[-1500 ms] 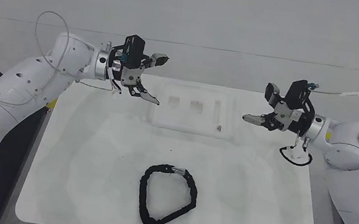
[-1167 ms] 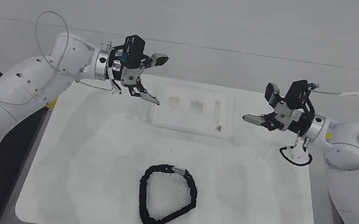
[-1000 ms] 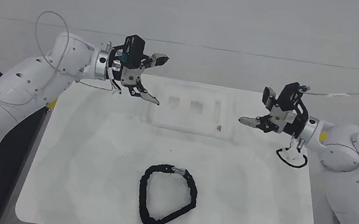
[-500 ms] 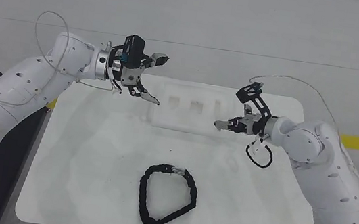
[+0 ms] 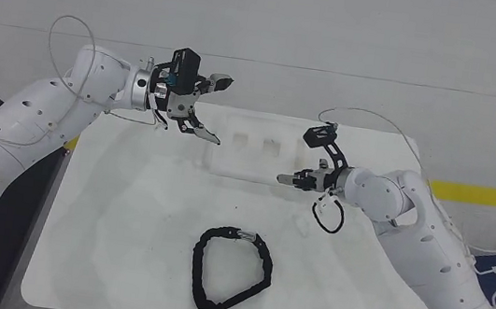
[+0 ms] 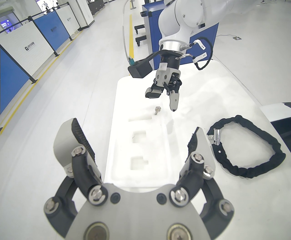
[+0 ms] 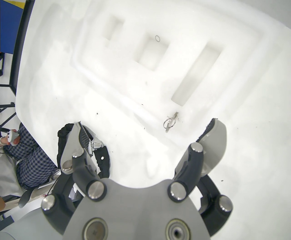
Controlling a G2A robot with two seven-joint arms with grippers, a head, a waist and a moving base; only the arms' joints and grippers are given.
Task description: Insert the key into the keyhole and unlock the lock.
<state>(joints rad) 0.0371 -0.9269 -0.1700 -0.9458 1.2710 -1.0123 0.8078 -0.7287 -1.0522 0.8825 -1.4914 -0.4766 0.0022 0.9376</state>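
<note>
A small metal key [image 7: 170,121] on a ring lies on the white foam tray [image 7: 95,75], beside a long recess. My right gripper [image 7: 146,129] hangs open just above it, the key a little ahead of its fingertips. The left wrist view shows that gripper [image 6: 163,102] hovering close over the key [image 6: 156,110]. A black chain lock [image 5: 231,270] is coiled on the table's near middle, its silver lock body [image 6: 217,136] at one end. My left gripper [image 5: 221,110] stays open and empty above the tray's far left corner.
The foam tray [image 5: 266,157] sits at the back middle of the white table [image 5: 125,232] and has several rectangular recesses. Bare table surface lies between the tray and the chain lock, and on both sides of the lock.
The right arm has swung from the table's right side leftward over the foam tray, ending above the key. The left arm, key and chain lock have not moved.
</note>
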